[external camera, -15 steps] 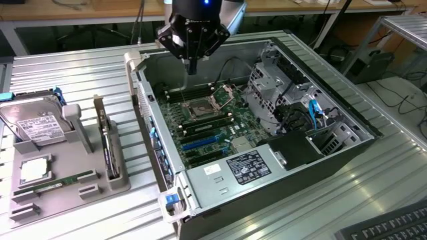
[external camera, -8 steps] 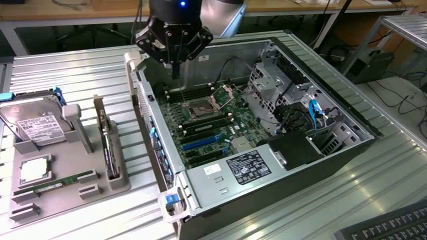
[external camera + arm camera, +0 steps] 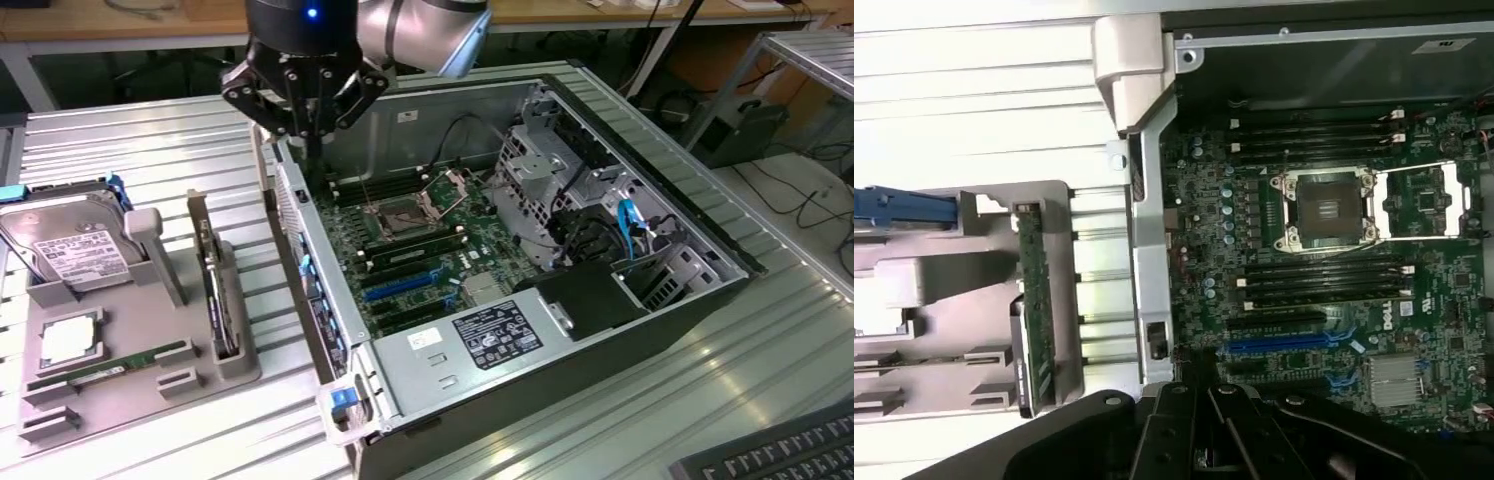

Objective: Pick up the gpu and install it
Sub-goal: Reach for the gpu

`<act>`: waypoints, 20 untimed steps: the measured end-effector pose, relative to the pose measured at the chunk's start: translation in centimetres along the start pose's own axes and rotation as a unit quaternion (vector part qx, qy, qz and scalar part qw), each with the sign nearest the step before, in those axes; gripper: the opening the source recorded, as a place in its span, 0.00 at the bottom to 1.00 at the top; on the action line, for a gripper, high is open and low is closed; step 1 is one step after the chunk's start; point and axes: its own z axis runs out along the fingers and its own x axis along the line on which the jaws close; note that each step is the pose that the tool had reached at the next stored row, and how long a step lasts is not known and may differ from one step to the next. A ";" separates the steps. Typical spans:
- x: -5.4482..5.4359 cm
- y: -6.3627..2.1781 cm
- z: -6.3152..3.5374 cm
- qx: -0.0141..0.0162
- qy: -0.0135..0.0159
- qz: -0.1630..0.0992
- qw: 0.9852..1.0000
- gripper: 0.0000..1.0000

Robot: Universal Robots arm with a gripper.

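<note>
The gpu (image 3: 211, 265) stands on edge in a slot of the grey holder (image 3: 247, 345) on the bench (image 3: 134, 150). It is just beside the open computer case (image 3: 441, 380), on the exterior view's left. The claw (image 3: 315, 150) hangs above the case's wall nearest the holder, apart from the card, with its fingers pressed together on nothing. A hard drive (image 3: 70, 250) and a RAM stick (image 3: 114, 363) sit in the same holder.

The ribbed metal surface (image 3: 134, 150) is gleaming, the sheet-metal case (image 3: 427, 110) is looking bare, the plastic tray (image 3: 100, 395) is looking matt, the black tool (image 3: 314, 135) is shining.
</note>
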 end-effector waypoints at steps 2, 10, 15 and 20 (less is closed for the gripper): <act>1.1 -0.27 -0.05 0.000 0.000 0.000 1.000 0.11; 5.6 -1.41 0.71 0.000 0.000 0.000 1.000 0.11; 7.9 -1.71 1.54 0.001 0.000 0.000 1.000 0.11; 9.8 -1.92 2.24 0.001 0.000 0.000 1.000 0.11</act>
